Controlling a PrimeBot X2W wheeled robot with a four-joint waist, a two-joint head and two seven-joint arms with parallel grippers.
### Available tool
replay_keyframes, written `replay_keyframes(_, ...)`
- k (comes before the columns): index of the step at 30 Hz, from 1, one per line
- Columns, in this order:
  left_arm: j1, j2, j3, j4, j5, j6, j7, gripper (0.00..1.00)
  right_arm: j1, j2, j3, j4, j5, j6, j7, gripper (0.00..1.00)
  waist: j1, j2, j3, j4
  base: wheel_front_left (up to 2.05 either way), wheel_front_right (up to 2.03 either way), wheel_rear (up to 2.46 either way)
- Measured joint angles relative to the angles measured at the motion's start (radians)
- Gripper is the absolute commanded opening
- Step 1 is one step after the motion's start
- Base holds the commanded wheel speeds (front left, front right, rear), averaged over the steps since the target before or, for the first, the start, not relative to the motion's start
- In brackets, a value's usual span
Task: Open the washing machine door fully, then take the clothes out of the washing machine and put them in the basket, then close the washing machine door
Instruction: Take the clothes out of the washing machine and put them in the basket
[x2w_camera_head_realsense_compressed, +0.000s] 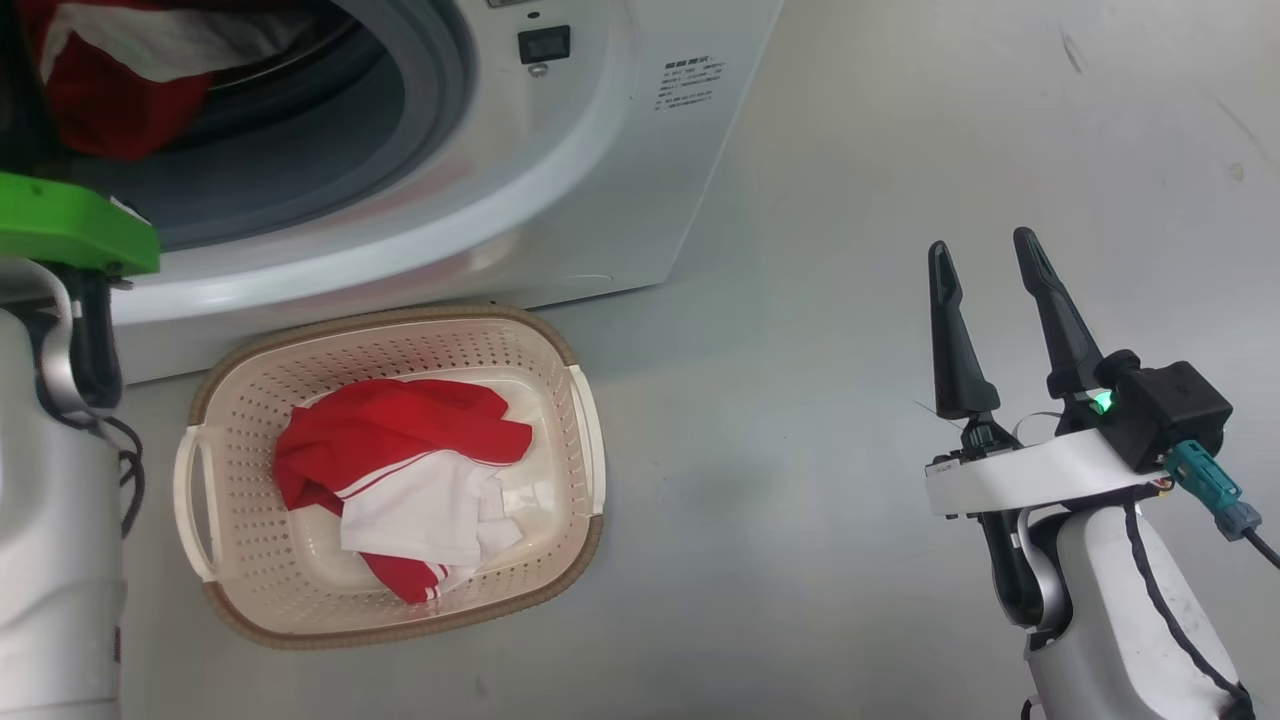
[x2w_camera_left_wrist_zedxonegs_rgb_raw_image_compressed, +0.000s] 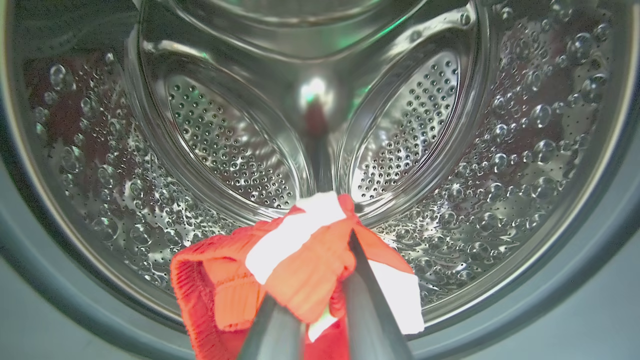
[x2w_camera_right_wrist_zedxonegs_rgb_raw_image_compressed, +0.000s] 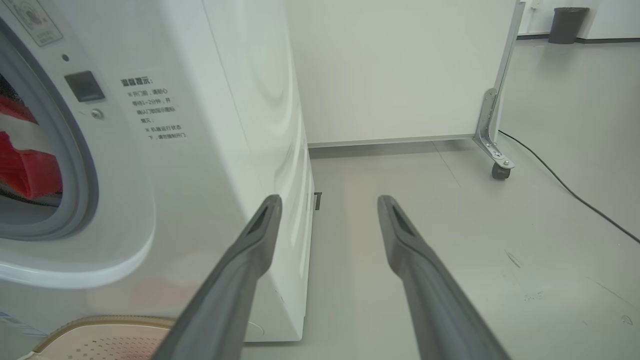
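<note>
The white washing machine (x2w_camera_head_realsense_compressed: 560, 170) stands at the upper left with its drum mouth uncovered; its door is out of view. In the left wrist view my left gripper (x2w_camera_left_wrist_zedxonegs_rgb_raw_image_compressed: 320, 270) is shut on a red and white garment (x2w_camera_left_wrist_zedxonegs_rgb_raw_image_compressed: 300, 260), just in front of the steel drum (x2w_camera_left_wrist_zedxonegs_rgb_raw_image_compressed: 235, 145). That garment of the clothes (x2w_camera_head_realsense_compressed: 110, 80) hangs in the drum mouth above my left forearm (x2w_camera_head_realsense_compressed: 50, 520). The cream basket (x2w_camera_head_realsense_compressed: 400, 316) sits on the floor below the machine and holds another red and white garment (x2w_camera_head_realsense_compressed: 400, 470). My right gripper (x2w_camera_head_realsense_compressed: 985, 255) stands open over bare floor, far right of the basket.
Open grey floor (x2w_camera_head_realsense_compressed: 800, 450) lies between the basket and my right arm. In the right wrist view a white partition on a caster (x2w_camera_right_wrist_zedxonegs_rgb_raw_image_compressed: 495, 170) stands behind the machine (x2w_camera_right_wrist_zedxonegs_rgb_raw_image_compressed: 200, 150). A black cable (x2w_camera_right_wrist_zedxonegs_rgb_raw_image_compressed: 565, 185) runs across the floor and a dark bin (x2w_camera_right_wrist_zedxonegs_rgb_raw_image_compressed: 567, 25) sits far back.
</note>
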Motion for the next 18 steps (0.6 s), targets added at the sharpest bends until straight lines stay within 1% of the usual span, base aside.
replay_keyframes(3,0.041,-0.022,-0.001,-0.027,0.000,0.001,-0.047,0.00,0.008,-0.002,-0.007,0.001,-0.009,0.001,0.000,1.00,0.0000,0.0000,-0.014,0.016,0.00,0.00,0.00)
replay_keyframes(5,0.072,-0.035,-0.003,-0.043,0.000,0.006,-0.075,0.00,0.013,-0.003,-0.007,0.006,-0.012,0.008,0.000,1.00,0.0000,0.0000,-0.025,0.024,0.00,0.00,0.00)
replay_keyframes(9,0.137,-0.052,-0.036,-0.073,0.014,0.010,-0.081,0.00,0.017,-0.007,-0.012,0.009,-0.020,0.009,0.000,1.00,0.0000,0.0000,-0.048,0.039,0.00,0.00,0.00)
replay_keyframes(11,0.167,-0.068,-0.052,-0.092,0.022,0.010,-0.089,0.00,0.022,-0.011,-0.015,0.014,-0.026,0.014,0.000,1.00,0.0000,0.0000,-0.061,0.046,0.00,0.00,0.00)
replay_keyframes(18,0.253,-0.084,-0.081,-0.186,0.066,0.010,-0.099,0.00,0.057,-0.012,-0.020,0.033,-0.036,0.017,0.000,1.00,0.0000,0.0000,-0.112,0.068,0.00,0.00,0.00)
